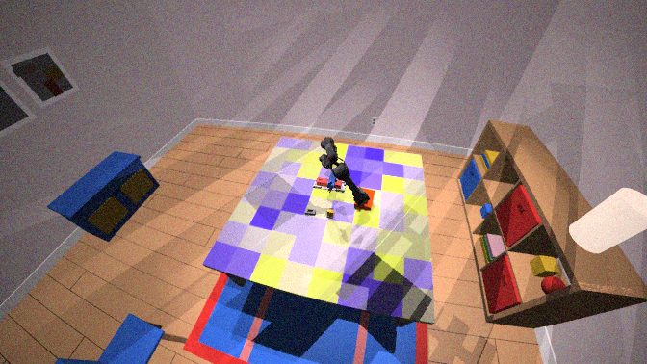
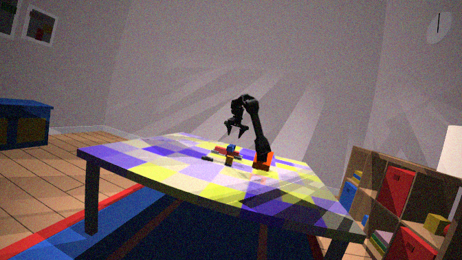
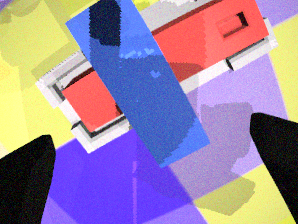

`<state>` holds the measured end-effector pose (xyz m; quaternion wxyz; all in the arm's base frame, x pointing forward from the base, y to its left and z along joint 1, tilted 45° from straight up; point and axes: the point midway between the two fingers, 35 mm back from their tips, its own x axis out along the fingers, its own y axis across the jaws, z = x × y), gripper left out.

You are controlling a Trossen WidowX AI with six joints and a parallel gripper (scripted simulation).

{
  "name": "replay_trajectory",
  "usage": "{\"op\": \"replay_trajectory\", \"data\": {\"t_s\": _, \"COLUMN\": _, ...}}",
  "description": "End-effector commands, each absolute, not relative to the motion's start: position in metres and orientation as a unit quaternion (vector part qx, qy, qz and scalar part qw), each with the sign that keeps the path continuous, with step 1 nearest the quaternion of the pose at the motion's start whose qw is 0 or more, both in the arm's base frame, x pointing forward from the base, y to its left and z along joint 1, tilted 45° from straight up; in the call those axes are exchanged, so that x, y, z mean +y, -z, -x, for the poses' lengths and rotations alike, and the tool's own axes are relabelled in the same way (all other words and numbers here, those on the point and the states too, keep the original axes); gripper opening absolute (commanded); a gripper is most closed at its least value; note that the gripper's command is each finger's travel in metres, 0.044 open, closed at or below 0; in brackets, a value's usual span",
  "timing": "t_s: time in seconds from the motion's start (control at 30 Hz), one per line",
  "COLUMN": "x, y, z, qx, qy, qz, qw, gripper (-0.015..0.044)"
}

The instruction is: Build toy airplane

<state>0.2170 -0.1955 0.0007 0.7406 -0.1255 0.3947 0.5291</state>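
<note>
From the top, I find the blue wing (image 1: 331, 181) (image 2: 231, 148) (image 3: 142, 90) across the red fuselage (image 1: 322, 181) (image 2: 221, 150) (image 3: 185, 50) in the cradle (image 1: 315, 186) (image 2: 214, 151) (image 3: 206, 75); from outside, my gripper (image 2: 235, 136) (image 3: 153, 133) hangs above, fingers wide and holding nothing; at the wrist, the fuselage's small socket (image 3: 233, 26) shows unfilled.

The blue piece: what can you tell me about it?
The blue wing is a long, flat, straight-edged bar with a smooth, plastic-like look. It lies crosswise over the red fuselage, its ends overhanging both sides. The gripper is open and clear of it. Whether its tab is fully seated is hidden.
</note>
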Motion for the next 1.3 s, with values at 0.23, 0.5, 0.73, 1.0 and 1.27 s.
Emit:
{"op": "replay_trajectory", "data": {"t_s": 0.23, "x": -0.196, "y": 0.001, "z": -0.218, "qx": 0.621, "qy": -0.226, "qz": -0.298, "qw": 0.689, "gripper": 0.0440}}
{"op": "replay_trajectory", "data": {"t_s": 0.5, "x": -0.196, "y": 0.001, "z": -0.218, "qx": 0.623, "qy": -0.221, "qz": -0.303, "qw": 0.687, "gripper": 0.0440}}
{"op": "replay_trajectory", "data": {"t_s": 0.73, "x": -0.196, "y": 0.001, "z": -0.218, "qx": 0.623, "qy": -0.221, "qz": -0.303, "qw": 0.687, "gripper": 0.0440}}
{"op": "replay_trajectory", "data": {"t_s": 1.0, "x": -0.178, "y": -0.029, "z": -0.225, "qx": 0.623, "qy": -0.213, "qz": -0.301, "qw": 0.690, "gripper": 0.0440}}
{"op": "replay_trajectory", "data": {"t_s": 1.27, "x": -0.104, "y": -0.112, "z": -0.228, "qx": 0.618, "qy": -0.195, "qz": -0.299, "qw": 0.701, "gripper": 0.0440}}
